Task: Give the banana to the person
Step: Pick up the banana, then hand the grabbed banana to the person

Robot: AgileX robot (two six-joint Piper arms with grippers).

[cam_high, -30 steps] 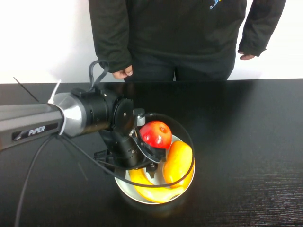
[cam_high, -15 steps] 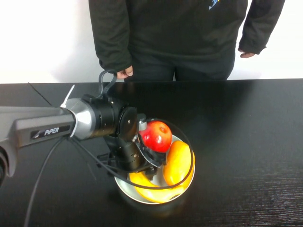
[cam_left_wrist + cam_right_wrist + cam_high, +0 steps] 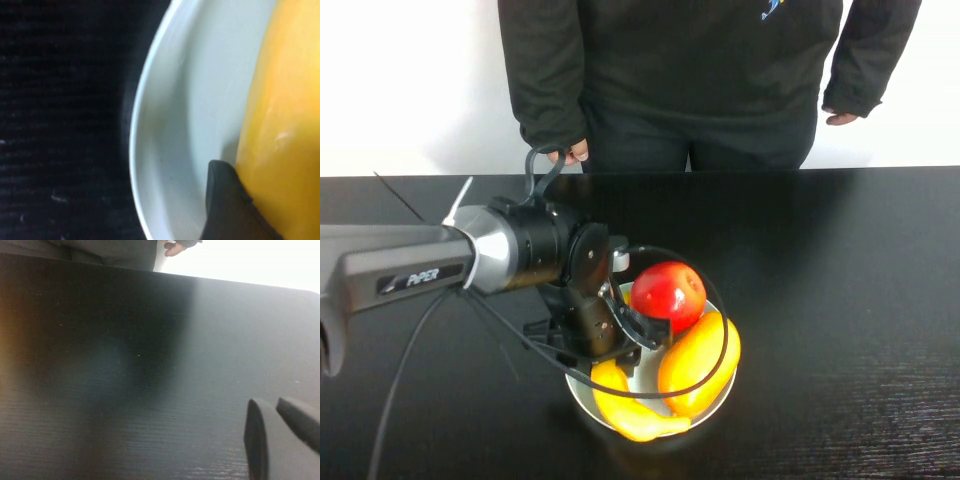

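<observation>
We are judging the handover as barely begun: the banana (image 3: pixel 626 414) is lying in the white bowl (image 3: pixel 578 392), along the edge nearest the robot, with nothing lifted clear yet. The left gripper (image 3: pixel 628 346) is reaching down into that bowl, right over the banana's upper end and beside the red apple (image 3: pixel 668 290). Its wrist view is showing a yellow fruit surface close to the gripper's finger, but we cannot tell whether the gripper is clamping anything or standing apart. The right gripper (image 3: pixel 274 408) is not appearing in the high view. Its own camera is showing it hanging over bare black table (image 3: pixel 860 260) with its tips pressed together and holding nothing. Almost everything is waiting to be done, as we are reading it: securing the banana, raising it out past the other fruit, and carrying it across to the person (image 3: pixel 690 60), who is standing at the far edge of the table with both arms hanging down and neither hand offered. Counting, we are finding one banana, one apple, one plump yellow-orange fruit (image 3: pixel 700 362), one bowl, one person and two bare hands.
</observation>
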